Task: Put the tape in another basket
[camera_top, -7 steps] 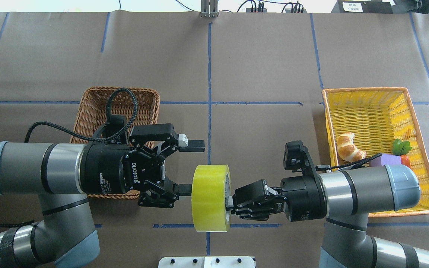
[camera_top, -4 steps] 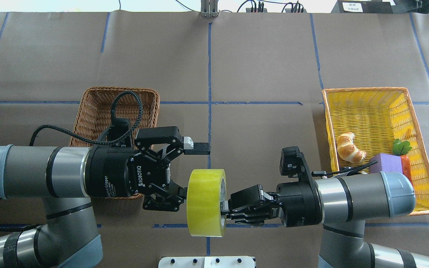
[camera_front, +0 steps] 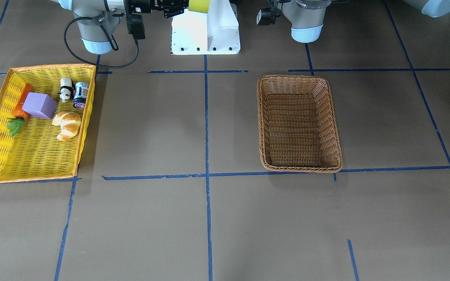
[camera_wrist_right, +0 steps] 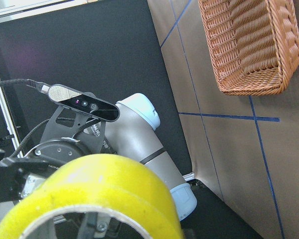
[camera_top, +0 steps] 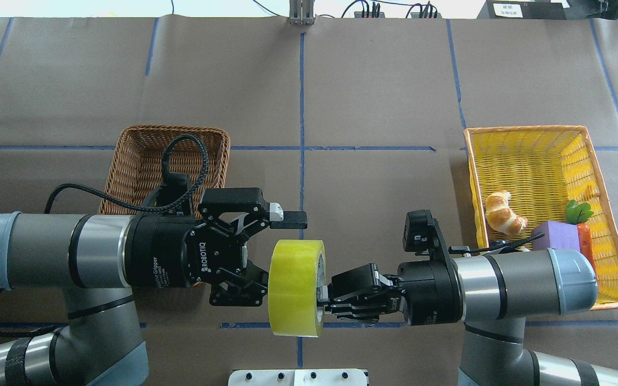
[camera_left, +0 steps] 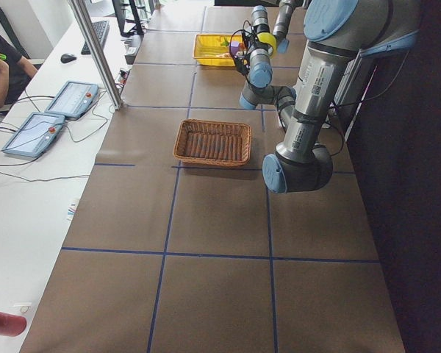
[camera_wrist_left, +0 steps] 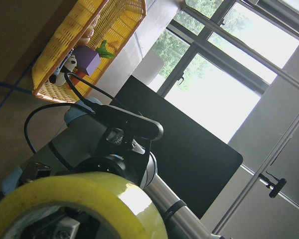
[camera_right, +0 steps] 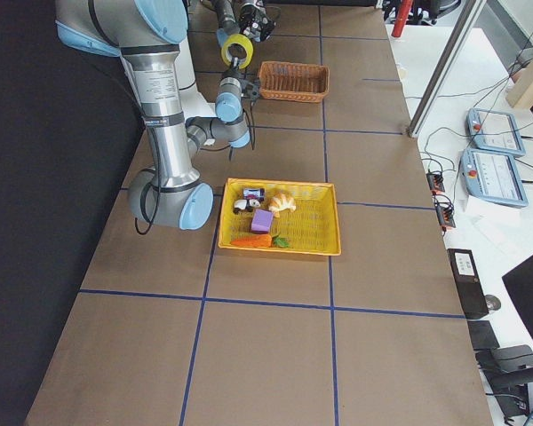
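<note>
**tapewatcher:** So where's the tape right now? Looks like it's up in the air over the near middle of the tabletop, right between the two arms.

**ur5_lurker:** Yep. The right pincer has it, fingers narrow and clamped on the roll's right side at the core. The roll stands on edge with its axis running left-right, so one flat face looks at each arm.

**tapewatcher:** And the left pincer?

**ur5_lurker:** Spread wide, holding nothing. One finger reaches past the far edge of the roll, and the other ends at the left face about halfway down. Can't tell if that one touches. My guess is it's lining up to pinch the far wall of the ring, one finger outside and one in the hole.

**tapewatcher:** So a hand-over. And the basket?

**ur5_lurker:** On the left, just far of the left wrist and partly under it from above. The left arm is way nearer, since the right would have to cross the middle line. The front view shows the basket's whole floor, so there's room to drop the roll. I'd mind the braided rim, and a roll set down on edge could wander. The yellow tray with the croissant sits well apart, far right.
</note>
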`<act>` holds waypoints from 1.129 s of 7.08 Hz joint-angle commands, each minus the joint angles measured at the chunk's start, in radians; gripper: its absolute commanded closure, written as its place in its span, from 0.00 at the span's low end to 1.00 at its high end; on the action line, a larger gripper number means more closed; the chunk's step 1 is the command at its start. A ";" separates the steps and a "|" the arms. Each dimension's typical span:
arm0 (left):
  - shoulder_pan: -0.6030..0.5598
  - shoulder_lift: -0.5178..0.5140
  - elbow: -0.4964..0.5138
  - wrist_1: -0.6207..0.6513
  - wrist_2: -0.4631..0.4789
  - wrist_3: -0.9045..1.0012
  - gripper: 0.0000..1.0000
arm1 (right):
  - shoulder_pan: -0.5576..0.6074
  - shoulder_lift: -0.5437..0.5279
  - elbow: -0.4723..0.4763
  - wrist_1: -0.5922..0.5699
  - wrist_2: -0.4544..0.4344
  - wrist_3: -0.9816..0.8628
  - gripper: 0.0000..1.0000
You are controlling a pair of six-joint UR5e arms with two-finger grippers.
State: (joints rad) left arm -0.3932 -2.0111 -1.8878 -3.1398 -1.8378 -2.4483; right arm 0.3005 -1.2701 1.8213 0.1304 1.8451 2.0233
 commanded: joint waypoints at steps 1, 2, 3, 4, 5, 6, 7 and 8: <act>0.007 0.000 0.001 -0.002 0.000 0.003 0.61 | -0.001 -0.002 -0.001 0.002 -0.007 0.000 0.68; 0.007 0.003 -0.001 -0.003 -0.001 0.003 0.93 | -0.001 0.000 0.001 0.002 -0.007 0.002 0.34; 0.007 0.005 -0.002 -0.003 -0.001 0.005 0.98 | -0.001 0.000 0.001 0.002 -0.007 0.000 0.16; 0.007 0.006 -0.002 -0.006 -0.001 0.000 1.00 | -0.001 -0.002 0.001 0.002 -0.018 0.002 0.01; 0.007 0.006 -0.001 -0.006 -0.001 -0.003 1.00 | 0.000 -0.003 0.001 0.002 -0.020 0.002 0.01; 0.007 0.006 -0.007 -0.006 -0.001 -0.003 1.00 | 0.000 -0.003 0.001 0.002 -0.020 0.002 0.01; 0.005 0.012 -0.014 -0.011 -0.005 -0.003 1.00 | 0.000 -0.008 0.001 0.002 -0.020 0.002 0.01; -0.003 0.032 -0.052 -0.011 -0.014 0.003 1.00 | 0.005 -0.011 0.003 0.003 -0.020 0.000 0.01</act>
State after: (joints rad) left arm -0.3897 -1.9954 -1.9092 -3.1493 -1.8437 -2.4497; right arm 0.3021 -1.2771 1.8229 0.1323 1.8256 2.0245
